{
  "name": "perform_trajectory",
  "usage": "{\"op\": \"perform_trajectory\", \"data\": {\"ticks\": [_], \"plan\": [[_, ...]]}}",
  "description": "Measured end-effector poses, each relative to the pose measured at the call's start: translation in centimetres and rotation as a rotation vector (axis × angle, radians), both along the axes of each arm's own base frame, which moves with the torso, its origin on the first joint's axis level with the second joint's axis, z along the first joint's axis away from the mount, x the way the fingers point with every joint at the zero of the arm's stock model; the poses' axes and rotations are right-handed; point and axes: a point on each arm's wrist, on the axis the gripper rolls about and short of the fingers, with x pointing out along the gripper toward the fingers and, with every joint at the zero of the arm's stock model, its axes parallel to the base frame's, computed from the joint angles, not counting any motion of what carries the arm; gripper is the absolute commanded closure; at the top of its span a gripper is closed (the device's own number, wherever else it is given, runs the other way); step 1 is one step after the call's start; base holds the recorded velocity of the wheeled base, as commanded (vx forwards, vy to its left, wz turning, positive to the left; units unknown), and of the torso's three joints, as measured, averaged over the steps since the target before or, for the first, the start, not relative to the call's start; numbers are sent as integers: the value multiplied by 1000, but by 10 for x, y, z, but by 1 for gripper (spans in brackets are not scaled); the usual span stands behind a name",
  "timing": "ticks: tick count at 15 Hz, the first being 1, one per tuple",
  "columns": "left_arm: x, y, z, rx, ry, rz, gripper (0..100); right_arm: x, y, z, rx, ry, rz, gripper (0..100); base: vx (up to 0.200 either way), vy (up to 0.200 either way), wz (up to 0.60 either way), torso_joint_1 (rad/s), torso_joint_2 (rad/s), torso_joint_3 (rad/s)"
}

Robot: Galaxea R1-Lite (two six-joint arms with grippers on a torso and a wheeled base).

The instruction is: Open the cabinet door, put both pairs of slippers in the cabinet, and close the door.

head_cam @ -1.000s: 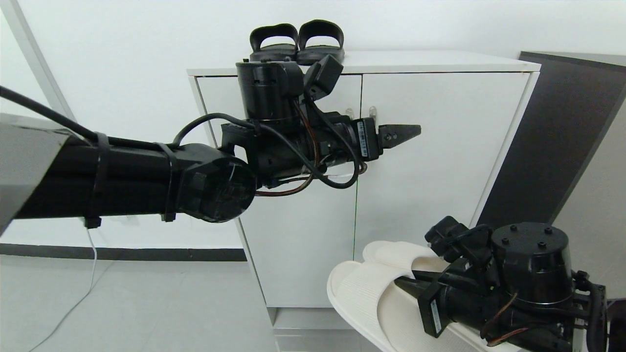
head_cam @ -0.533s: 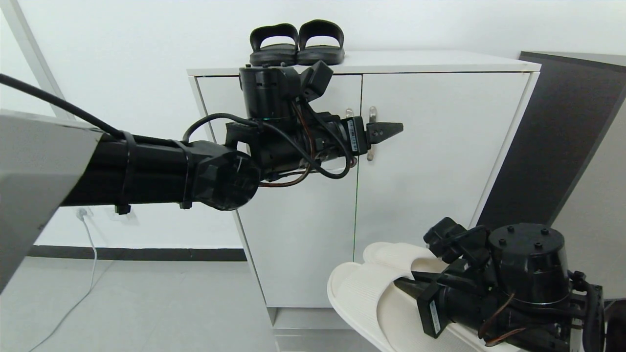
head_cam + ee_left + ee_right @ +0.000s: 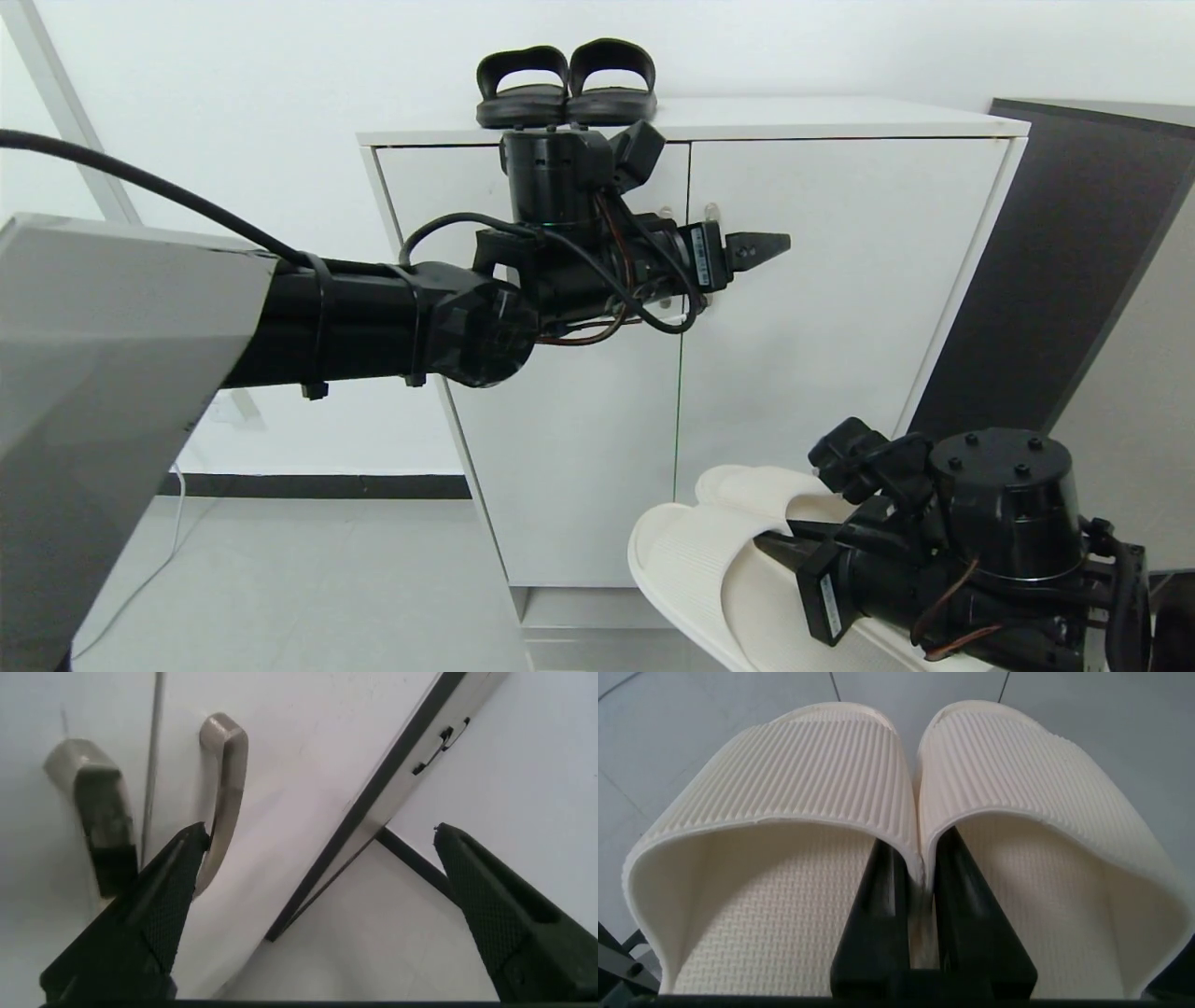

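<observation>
Slippers (image 3: 813,793), ribbed cream, sit clamped in right tool (image 3: 917,873); left tool (image 3: 320,831) gapes by handle (image 3: 227,784).

The cabinet (image 3: 840,327) fills the centre of the frame, with one pair of slippers (image 3: 567,89) on its top at upper centre. Just below them the left gripper (image 3: 770,248) hangs before the doors, by the handles (image 3: 709,213) — at lower right the second pair (image 3: 709,560) is held by the right gripper (image 3: 789,551), in front of the cabinet's foot.

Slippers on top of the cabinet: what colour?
The slippers are black; the head view shows them best.
</observation>
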Motion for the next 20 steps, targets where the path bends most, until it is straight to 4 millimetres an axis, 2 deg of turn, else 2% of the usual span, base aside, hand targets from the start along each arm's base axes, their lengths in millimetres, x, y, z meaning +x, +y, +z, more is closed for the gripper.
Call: {"op": "perform_trajectory", "data": {"ticks": [1, 2, 6, 8, 15, 20], "plan": [[2, -1, -2, 1, 3, 0, 0, 0, 0, 0, -1, 1, 0, 100, 0, 0, 0, 0, 0, 0], [3, -2, -4, 3, 7, 0, 100, 0, 0, 0, -1, 1, 0, 100, 0, 0, 0, 0, 0, 0], [3, -3, -11, 15, 26, 8, 100, -1, -1, -2, -5, 6, 1, 100, 0, 0, 0, 0, 0, 0], [-1, -2, -12, 22, 32, -5, 100, -4, -2, -4, 8, 28, 62, 100, 0, 0, 0, 0, 0, 0], [-47, 4, -11, 15, 24, -59, 100, -20, -12, -10, 47, -27, 220, 100, 0, 0, 0, 0, 0, 0], [-87, 29, -6, 4, 19, -75, 100, -24, -12, -14, 41, -16, 258, 100, 0, 0, 0, 0, 0, 0]]}}
